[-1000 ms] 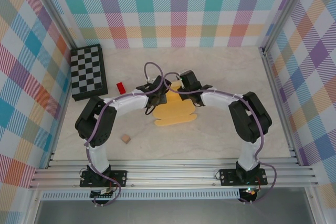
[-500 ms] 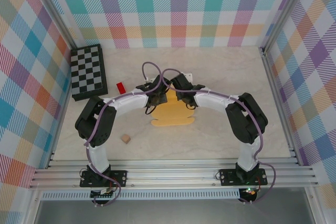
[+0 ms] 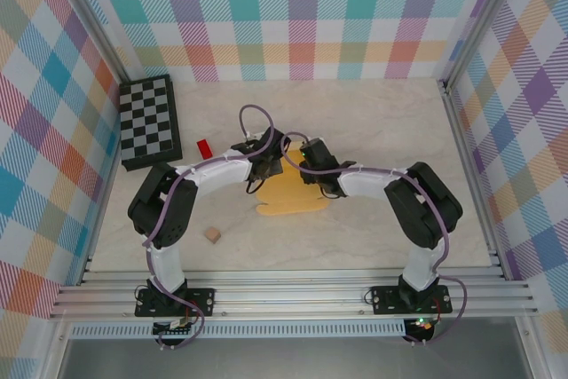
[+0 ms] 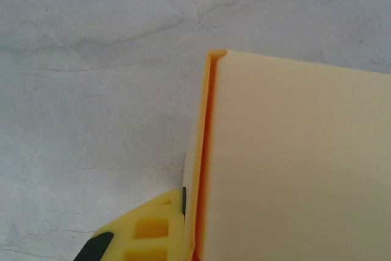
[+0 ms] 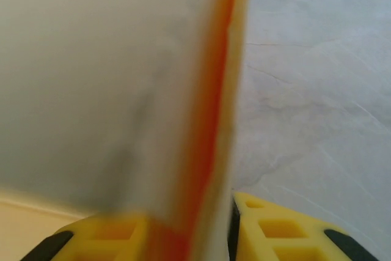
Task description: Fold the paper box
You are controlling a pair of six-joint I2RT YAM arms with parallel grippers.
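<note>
The paper box (image 3: 297, 200), flat yellow-orange card, lies mid-table under both wrists. My left gripper (image 3: 269, 164) is shut on its left part. In the left wrist view a folded panel of the paper box (image 4: 293, 169) stands up, and one yellow finger (image 4: 146, 233) presses its doubled edge; the other finger is hidden behind the card. My right gripper (image 3: 311, 170) is close beside it. In the right wrist view, a blurred raised fold of the paper box (image 5: 110, 90) stands between the parted yellow fingers (image 5: 281, 233), jaws open.
A folded chessboard (image 3: 149, 122) lies at the back left, with a small red block (image 3: 204, 147) beside it. A small tan cube (image 3: 212, 234) sits front left. Checkered walls and metal rails (image 3: 293, 295) border the marble tabletop.
My right gripper has shifted lower and toward the front, and its jaws have parted around the fold. The left gripper has kept its hold and place.
</note>
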